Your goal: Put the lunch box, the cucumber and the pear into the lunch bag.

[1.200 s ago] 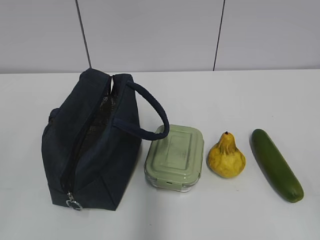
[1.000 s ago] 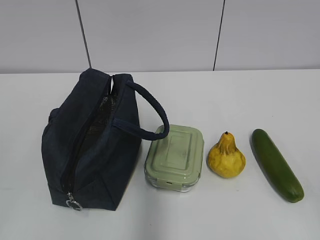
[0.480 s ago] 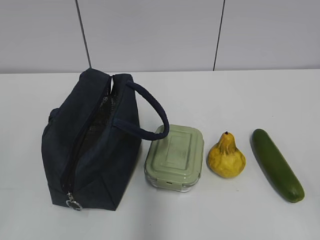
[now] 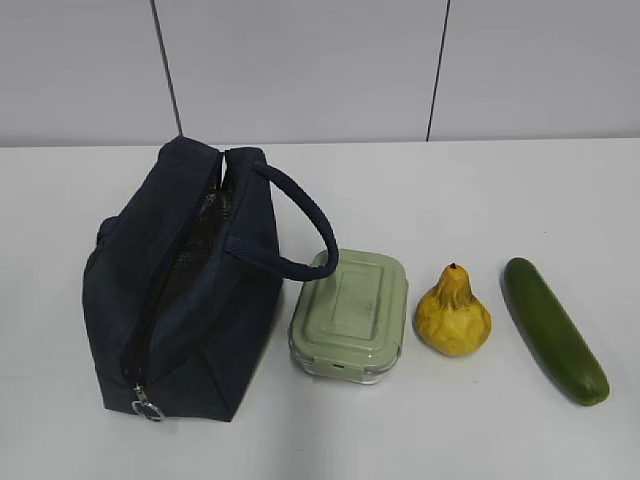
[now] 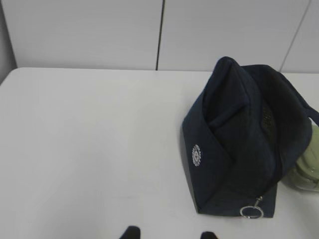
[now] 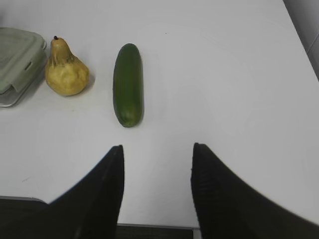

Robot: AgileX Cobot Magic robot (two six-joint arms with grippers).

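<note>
Lunch bag [image 4: 180, 290] of dark navy fabric, unzipped, fills the exterior view's left; the sage-lidded clear lunch box [image 4: 350, 315], bumpy yellow pear [image 4: 453, 315] and long dark-green cucumber [image 6: 128, 83] lie rightward. In the right wrist view, the cucumber points lengthwise up-frame, up and left of the right gripper [image 6: 157, 186], whose fingers are spread and empty. Only the fingertips of the left gripper [image 5: 169, 233] show, apart.

The lunch bag [image 4: 180, 290] is showing matt navy cloth with a metal ring pull [image 4: 148, 406]; the cucumber [image 4: 553, 329] is looking smooth, the pear [image 4: 453, 313] bumpy, the counter [image 4: 450, 200] matt white.

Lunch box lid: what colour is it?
Pale sage green; the lunch box lid shows best in the exterior view.
</note>
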